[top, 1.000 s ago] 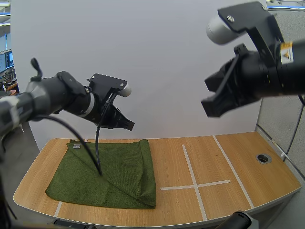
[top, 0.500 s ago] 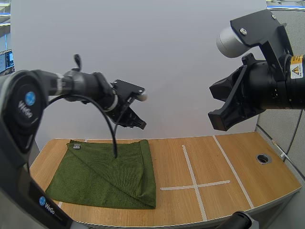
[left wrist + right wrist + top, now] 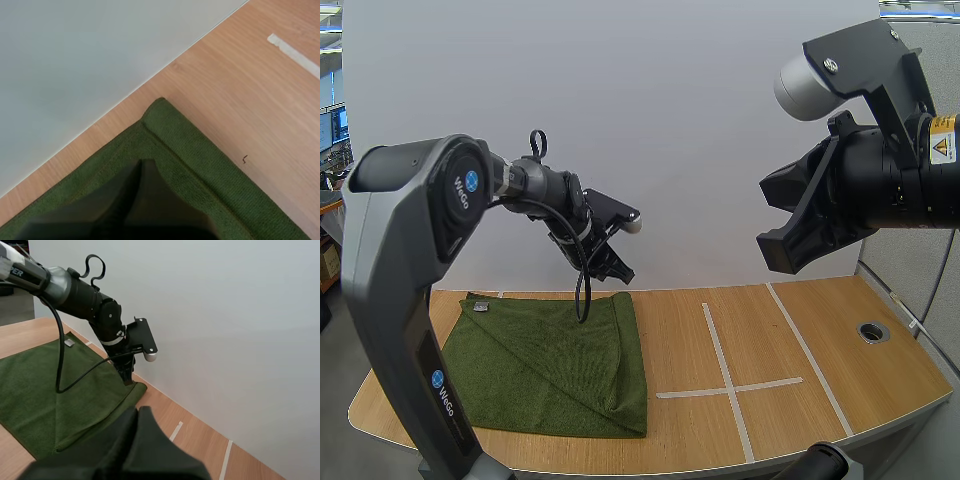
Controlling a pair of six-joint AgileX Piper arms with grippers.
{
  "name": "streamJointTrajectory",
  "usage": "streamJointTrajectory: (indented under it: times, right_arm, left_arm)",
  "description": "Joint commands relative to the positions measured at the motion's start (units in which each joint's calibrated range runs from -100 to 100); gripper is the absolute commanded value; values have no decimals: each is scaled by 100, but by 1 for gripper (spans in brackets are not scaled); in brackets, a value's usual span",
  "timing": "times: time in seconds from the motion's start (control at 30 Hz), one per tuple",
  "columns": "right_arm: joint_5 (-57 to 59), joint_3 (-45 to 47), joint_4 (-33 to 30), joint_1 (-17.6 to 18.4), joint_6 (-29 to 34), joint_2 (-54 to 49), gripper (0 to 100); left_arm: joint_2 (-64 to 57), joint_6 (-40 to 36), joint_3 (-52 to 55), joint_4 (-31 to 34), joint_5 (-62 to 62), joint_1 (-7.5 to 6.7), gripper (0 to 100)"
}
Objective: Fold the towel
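Green towel (image 3: 540, 370) lies partly folded on desk's (image 3: 820, 350) left side. Left claw (image 3: 617, 269), pressed together, hovers over its far right corner; right claw (image 3: 139, 414), also pressed together, hangs high. Risk: descending unopened, left claw shoves corner, bunching fold.

One towel (image 3: 550, 365) is lying on one table (image 3: 840, 400), just under the left end effector (image 3: 618, 272). Two end effectors are hanging over that table, the left and the right (image 3: 139, 412). Three white tape strips (image 3: 725, 365) are running across the wood to the right of the left end effector, two of them crossing. One small tag (image 3: 480, 307) is sitting on the towel. One round hole (image 3: 872, 331) is showing below the right end effector.
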Motion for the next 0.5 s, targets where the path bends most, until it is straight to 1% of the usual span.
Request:
streamJointTrajectory:
  times: [0.0, 0.13, 0.43, 0.47]
  right_arm:
    - [0, 24, -55, -19, 15, -45, 0]
    - [0, 24, -55, -19, 15, -45, 0]
    - [0, 24, -54, -36, 15, -45, 0]
    - [0, 24, -54, -46, 15, -45, 0]
  left_arm:
    - [501, -121, -48, 55, -655, -22, 0]
    - [713, -121, -60, 41, -904, -22, 0]
    - [1016, -130, -60, -206, -1414, -22, 0]
    - [1043, -130, -60, -261, -1462, -22, 4]
